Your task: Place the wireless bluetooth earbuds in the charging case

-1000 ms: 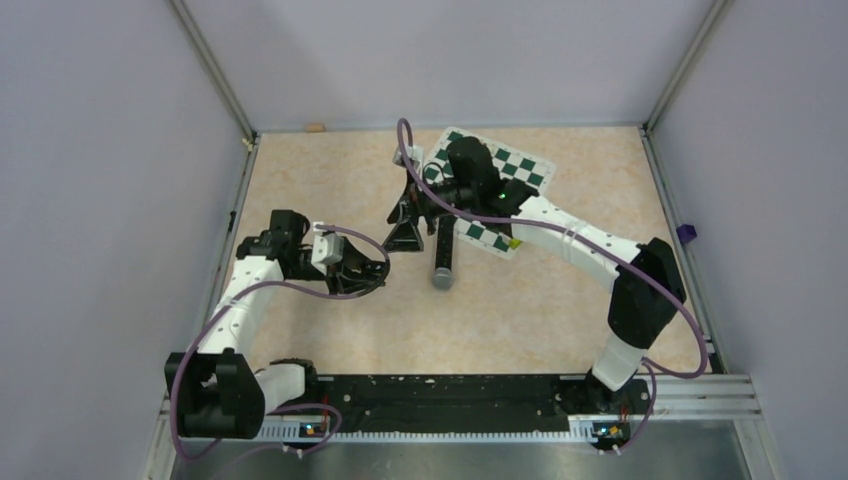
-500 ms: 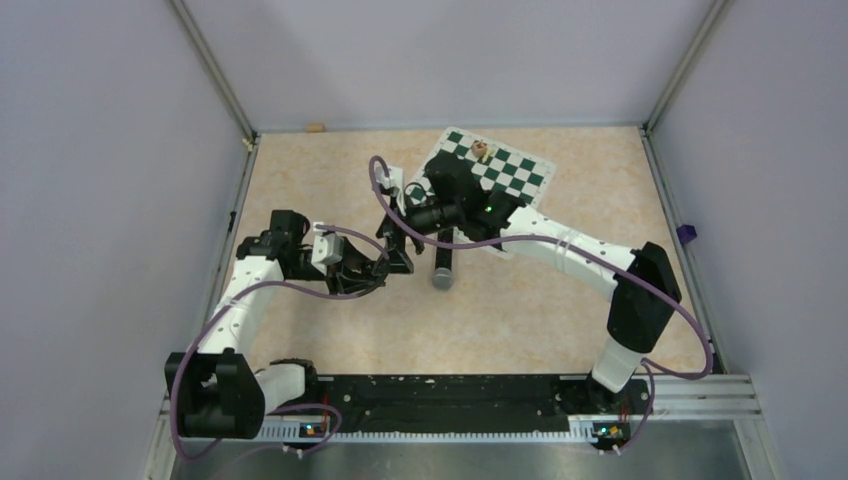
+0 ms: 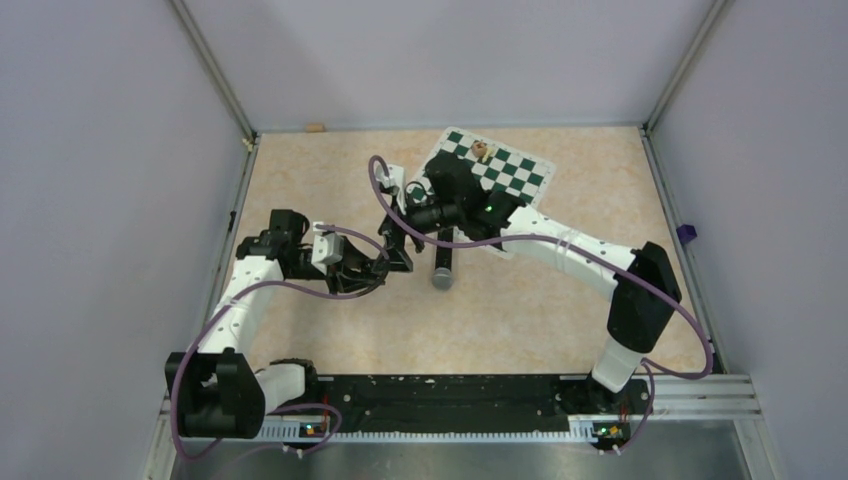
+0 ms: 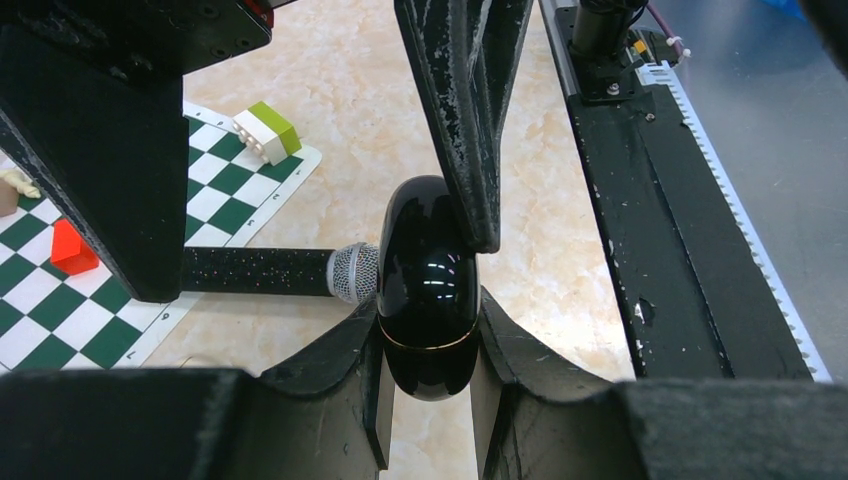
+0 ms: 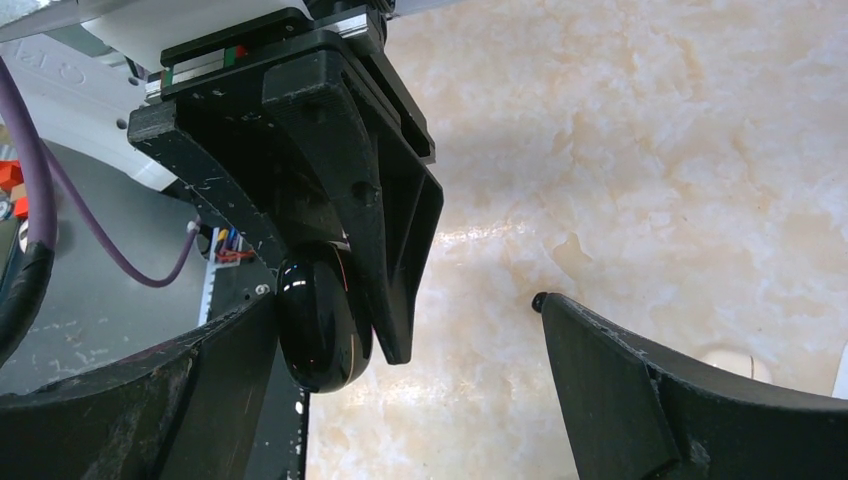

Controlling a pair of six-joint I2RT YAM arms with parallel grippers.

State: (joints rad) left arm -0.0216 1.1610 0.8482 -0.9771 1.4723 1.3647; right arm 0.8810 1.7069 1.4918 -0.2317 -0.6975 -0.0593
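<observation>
The left claw (image 4: 428,335) grips the black charging case (image 4: 428,270), lower end visible, while the open right claw (image 5: 405,305) straddles its top.

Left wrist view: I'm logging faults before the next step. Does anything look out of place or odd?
Nothing looks damaged or spilled. One oddity: the charging case, clamped in the left gripper, appears shut, only a thin seam showing, so nothing could go in yet. The open right gripper has one finger at its top.
</observation>
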